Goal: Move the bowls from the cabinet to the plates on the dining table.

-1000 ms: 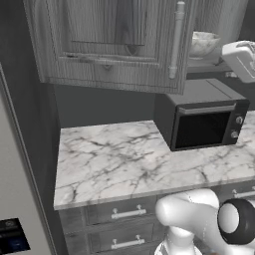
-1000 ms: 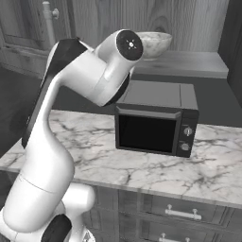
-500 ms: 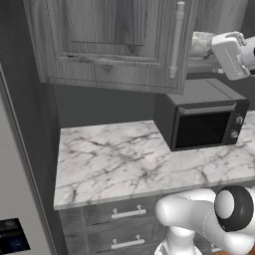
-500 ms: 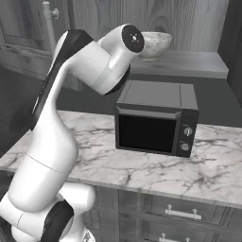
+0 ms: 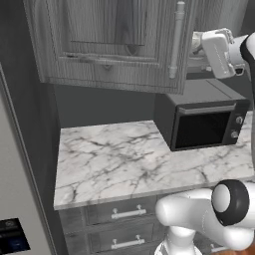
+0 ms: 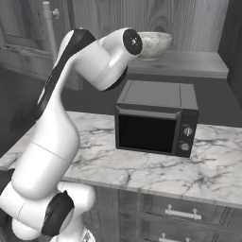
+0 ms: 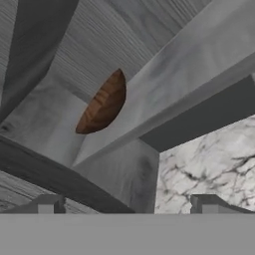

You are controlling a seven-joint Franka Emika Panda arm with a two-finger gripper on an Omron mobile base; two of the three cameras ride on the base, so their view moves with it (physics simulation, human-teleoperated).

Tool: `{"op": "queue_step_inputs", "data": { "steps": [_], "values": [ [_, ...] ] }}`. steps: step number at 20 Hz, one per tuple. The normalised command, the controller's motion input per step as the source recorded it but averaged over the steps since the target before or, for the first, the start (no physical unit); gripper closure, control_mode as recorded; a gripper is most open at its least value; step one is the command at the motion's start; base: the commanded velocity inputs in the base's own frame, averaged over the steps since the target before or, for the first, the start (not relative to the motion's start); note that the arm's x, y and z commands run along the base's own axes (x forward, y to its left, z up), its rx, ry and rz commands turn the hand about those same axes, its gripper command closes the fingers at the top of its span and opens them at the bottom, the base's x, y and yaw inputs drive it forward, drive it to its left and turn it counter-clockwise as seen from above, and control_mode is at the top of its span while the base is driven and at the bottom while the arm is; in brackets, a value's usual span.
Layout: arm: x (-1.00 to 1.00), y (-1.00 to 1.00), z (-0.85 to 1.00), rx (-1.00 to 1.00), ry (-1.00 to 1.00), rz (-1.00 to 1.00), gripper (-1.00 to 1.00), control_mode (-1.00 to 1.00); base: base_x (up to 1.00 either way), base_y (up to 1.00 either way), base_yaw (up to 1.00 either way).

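Note:
The white marble-look bowl (image 6: 153,43) sits on the open shelf (image 6: 189,64) of the grey wood-grain cabinet (image 5: 114,45), above the microwave. My wrist is raised just left of it in the right base view. In the left base view my white hand (image 5: 218,52) hovers at the shelf, right of the door's silver handle (image 5: 177,40). The hand view looks into the cabinet at the dark brown wood bowl (image 7: 102,107), some way ahead of my gripper (image 7: 127,205). The gripper is open, its fingertips (image 7: 47,204) wide apart with nothing between them. The plates and the dining table are out of view.
A black microwave (image 5: 204,124) stands on the marble counter (image 5: 124,159) directly below the shelf. Drawers with silver handles (image 6: 182,213) run under the counter. The open cabinet door hangs left of the opening. A tall dark panel (image 5: 20,149) bounds the counter on the left.
My hand has moved left and slightly up toward the cabinet shelf, now covering most of the white bowl in the left base view. The gripper has stayed open.

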Motion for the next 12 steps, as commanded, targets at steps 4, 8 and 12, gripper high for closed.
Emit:
{"op": "queue_step_inputs", "data": {
  "steps": [4, 8, 12],
  "values": [
    [0.28, 0.1, 0.0, 0.12, 0.01, 0.0, -1.0, -1.0, 0.0, 0.0, 0.0],
    [0.11, 0.34, -0.09, 0.12, 0.02, 0.0, -1.0, -1.0, 0.0, 0.0, 0.0],
    [0.03, 0.44, -0.14, 0.12, 0.03, 0.0, -1.0, -1.0, 0.0, 0.0, 0.0]
  ]
}}
